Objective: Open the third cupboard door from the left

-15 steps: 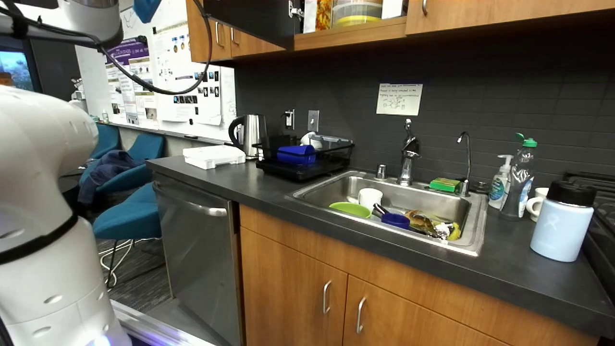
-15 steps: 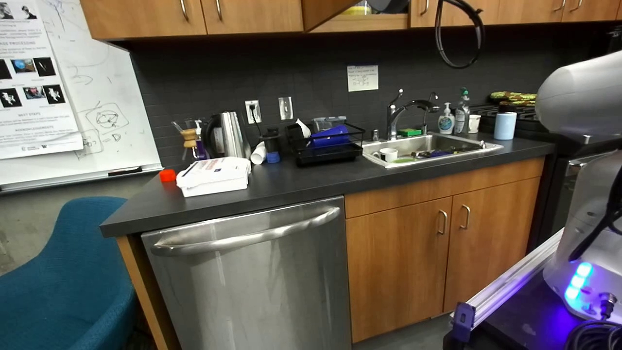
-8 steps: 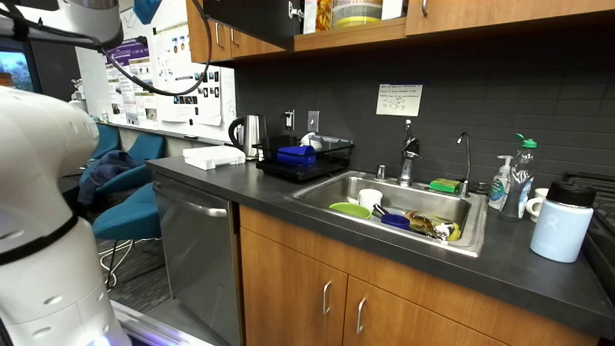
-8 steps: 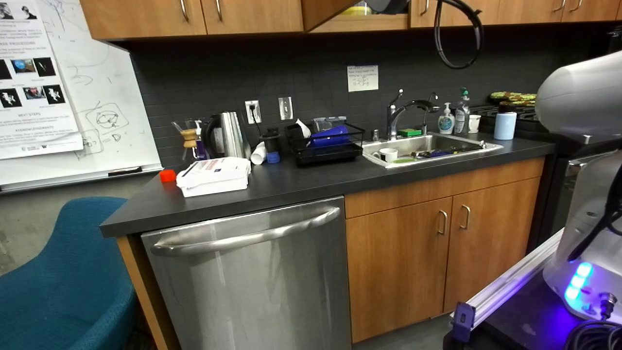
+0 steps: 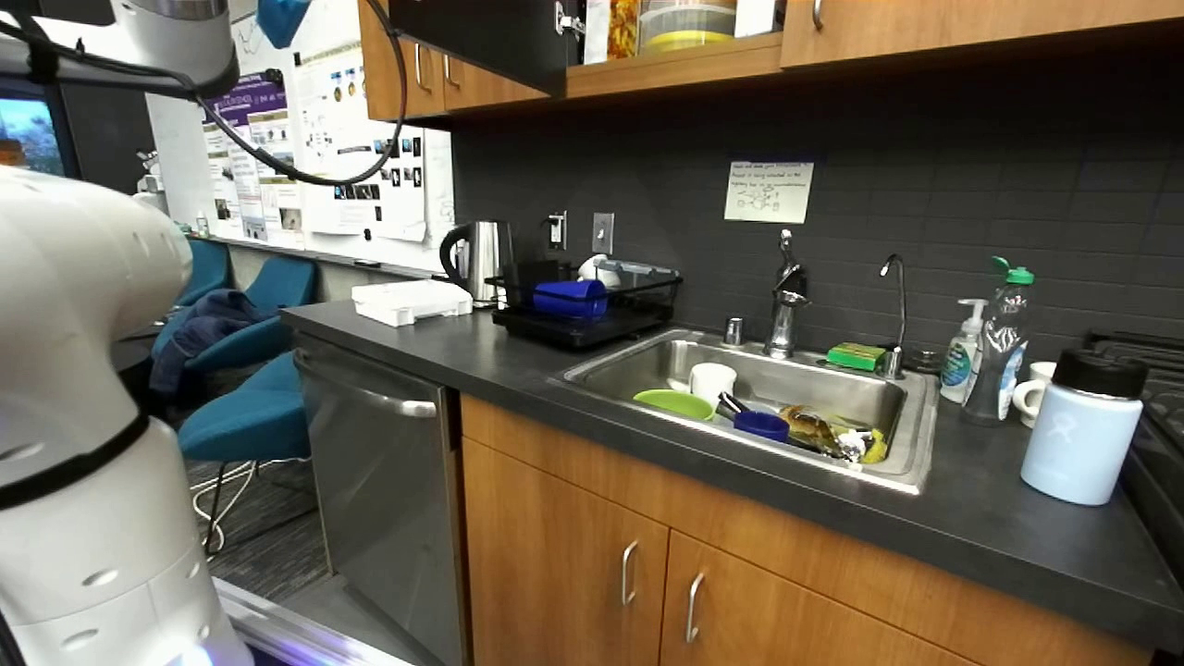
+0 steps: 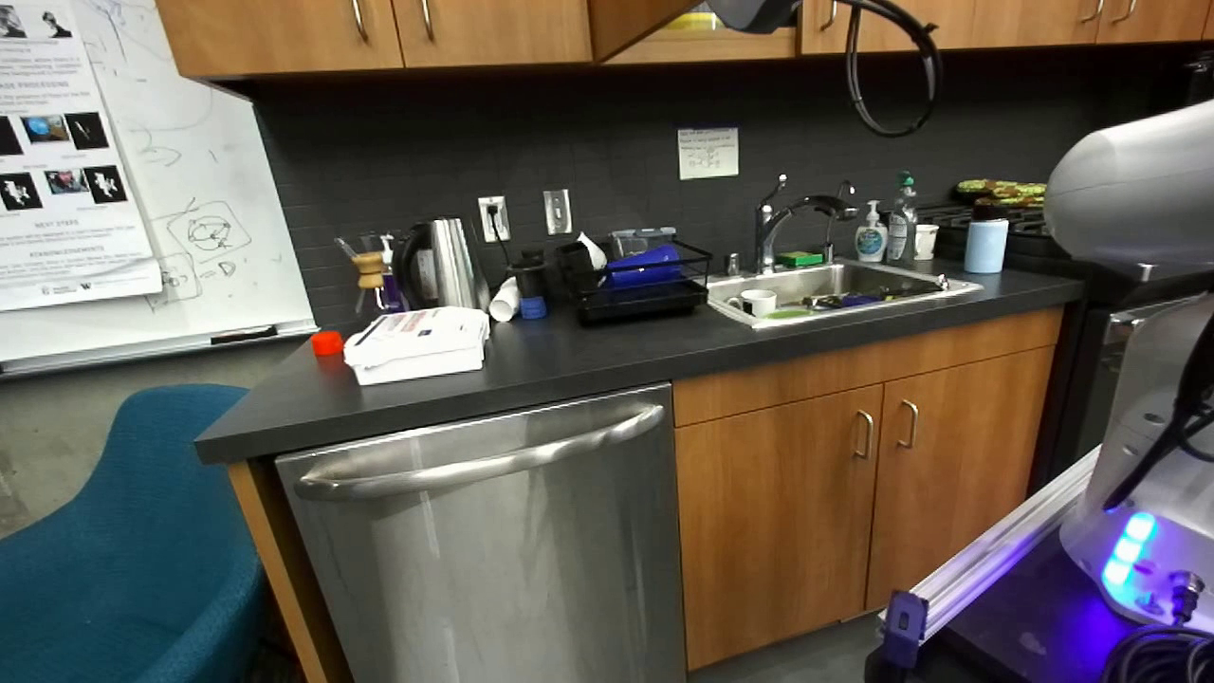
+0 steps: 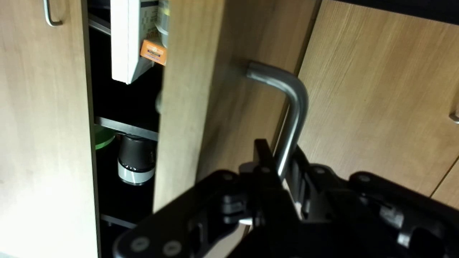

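- Gripper [image 7: 281, 154] clasps the handle [image 7: 298, 98]; pulling straight, against the swing of the door [image 7: 229, 118], could break its hold.
- Overpulling might strain the hinge [image 5: 570, 22].

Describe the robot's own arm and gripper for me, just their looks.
In the exterior views the arm is white, thick and rounded, with a black band across it. A black cable hangs off it in a loop, and lights glow blue low on it. The gripper is black, with slim fingers, jointed bars and round grey bolt heads.
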